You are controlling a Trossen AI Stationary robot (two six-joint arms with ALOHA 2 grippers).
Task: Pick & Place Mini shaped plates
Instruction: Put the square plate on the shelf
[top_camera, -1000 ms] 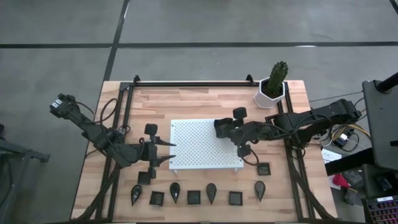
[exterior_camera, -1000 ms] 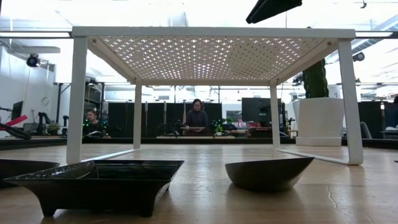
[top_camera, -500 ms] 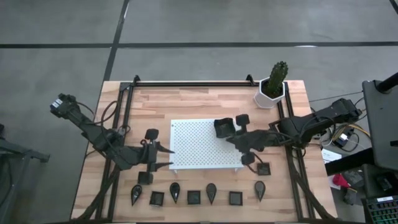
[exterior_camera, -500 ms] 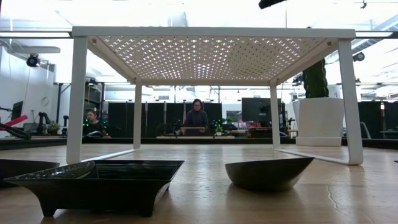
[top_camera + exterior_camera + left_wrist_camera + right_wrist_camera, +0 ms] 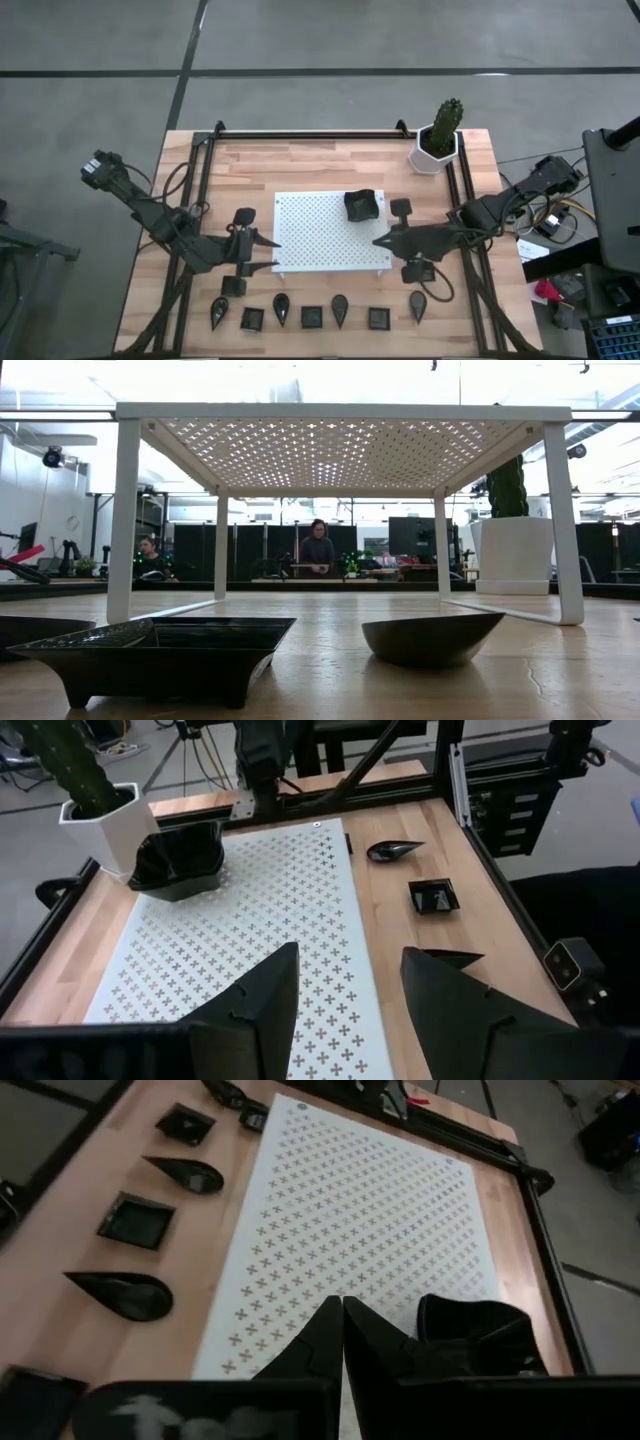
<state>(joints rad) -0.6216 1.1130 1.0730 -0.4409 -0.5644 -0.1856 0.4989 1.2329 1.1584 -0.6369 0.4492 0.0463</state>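
Note:
A black square plate [image 5: 360,205] rests on its base on the far right part of the white board [image 5: 320,240]; it also shows in the right wrist view [image 5: 478,1330] and the left wrist view [image 5: 180,860]. Several more mini plates, square and teardrop-shaped, lie in a row on the wood near the front edge [image 5: 312,317]. My right gripper [image 5: 378,242] is shut with nothing in it, above the board's right part, nearer than the plate [image 5: 342,1305]. My left gripper [image 5: 276,254] stands open above the board's left near corner [image 5: 348,960].
A white hexagonal pot with a cactus [image 5: 440,140] stands at the far right corner. The board stands on legs above the table [image 5: 125,510]. In the low view a square plate [image 5: 160,650] and a teardrop plate [image 5: 432,638] sit close by. People sit beyond the table [image 5: 318,550].
My right gripper has let go of the black square plate, which stays on the board's far right part. The gripper has drawn back toward the table's right and near edges and has shut. My left gripper has rolled a little in place.

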